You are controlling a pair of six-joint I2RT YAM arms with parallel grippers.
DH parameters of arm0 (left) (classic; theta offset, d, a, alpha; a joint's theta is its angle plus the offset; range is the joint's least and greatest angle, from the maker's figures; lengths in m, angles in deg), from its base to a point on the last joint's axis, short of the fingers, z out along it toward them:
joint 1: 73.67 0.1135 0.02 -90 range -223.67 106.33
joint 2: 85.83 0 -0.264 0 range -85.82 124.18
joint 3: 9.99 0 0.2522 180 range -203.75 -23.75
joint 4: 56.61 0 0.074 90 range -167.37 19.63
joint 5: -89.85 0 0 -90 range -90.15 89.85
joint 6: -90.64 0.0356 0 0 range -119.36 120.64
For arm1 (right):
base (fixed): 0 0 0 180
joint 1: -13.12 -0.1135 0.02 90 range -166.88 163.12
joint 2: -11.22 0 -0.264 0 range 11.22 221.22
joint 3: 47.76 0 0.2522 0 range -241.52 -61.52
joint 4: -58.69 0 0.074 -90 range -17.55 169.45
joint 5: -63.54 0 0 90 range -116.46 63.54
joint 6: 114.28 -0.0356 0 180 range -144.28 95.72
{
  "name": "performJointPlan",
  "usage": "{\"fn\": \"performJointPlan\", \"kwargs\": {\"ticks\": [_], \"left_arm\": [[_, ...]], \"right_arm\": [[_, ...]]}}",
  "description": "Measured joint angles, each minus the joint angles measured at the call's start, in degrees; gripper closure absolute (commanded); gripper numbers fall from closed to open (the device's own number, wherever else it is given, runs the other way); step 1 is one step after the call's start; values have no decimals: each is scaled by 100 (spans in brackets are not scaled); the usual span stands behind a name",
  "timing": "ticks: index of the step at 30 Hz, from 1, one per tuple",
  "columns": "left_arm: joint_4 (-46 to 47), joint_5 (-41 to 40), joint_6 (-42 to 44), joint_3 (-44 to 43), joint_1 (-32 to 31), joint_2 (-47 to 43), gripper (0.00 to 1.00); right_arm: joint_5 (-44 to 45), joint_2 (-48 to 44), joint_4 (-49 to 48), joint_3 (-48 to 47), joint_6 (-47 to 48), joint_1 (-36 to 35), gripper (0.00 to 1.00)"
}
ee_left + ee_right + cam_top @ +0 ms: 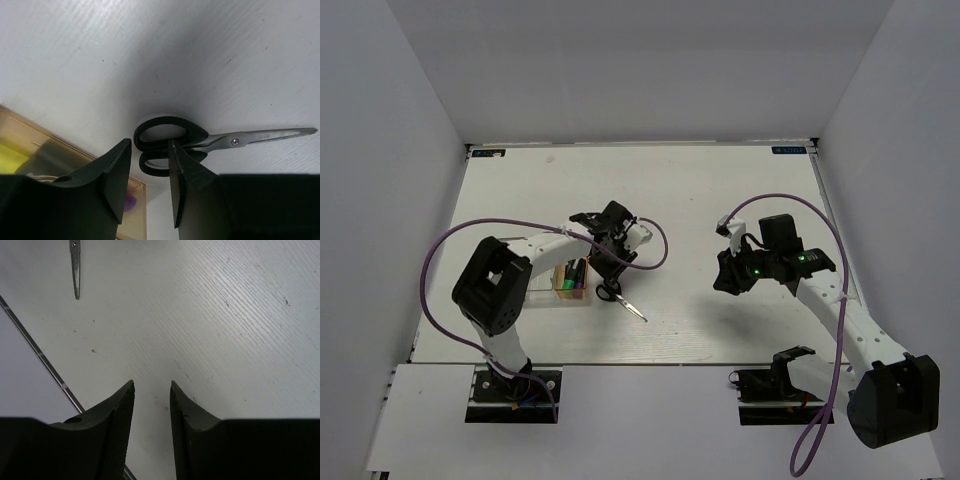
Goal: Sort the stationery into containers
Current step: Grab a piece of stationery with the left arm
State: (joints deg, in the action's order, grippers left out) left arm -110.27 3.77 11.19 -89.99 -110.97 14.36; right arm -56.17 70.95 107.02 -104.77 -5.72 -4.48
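My left hand [150, 150] is spread open over the handle of the scissors [200, 137]. They lie flat on the table [150, 50], just beside the amber tray [30, 132]. My right hand [152, 387] is spread open too, with nothing in it.

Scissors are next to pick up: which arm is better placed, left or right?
Left. Its tool hangs open directly over the black handles of the scissors, beside the amber tray. The right tool is over bare table, with only the blade tip at the edge of its view.
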Motion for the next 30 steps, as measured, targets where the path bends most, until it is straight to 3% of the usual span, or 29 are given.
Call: {"fn": "performJointPlan", "kwargs": {"ticks": [16,20,21,22,25,30], "left_arm": [[278,-114,120,278,44,214,54],[299,-122,118,278,44,214,75],[306,-125,125,278,44,214,87],[310,-131,107,278,46,214,92],[332,-142,127,280,37,216,99],[323,-186,94,278,-39,190,100]], "right_arm": [[-4,17,2,0,11,31,62],[-2,44,2,0,13,35,62],[-2,50,2,0,13,35,62],[-2,55,2,0,15,35,62],[-4,66,4,0,17,35,62],[-4,66,4,0,20,37,59]]}}
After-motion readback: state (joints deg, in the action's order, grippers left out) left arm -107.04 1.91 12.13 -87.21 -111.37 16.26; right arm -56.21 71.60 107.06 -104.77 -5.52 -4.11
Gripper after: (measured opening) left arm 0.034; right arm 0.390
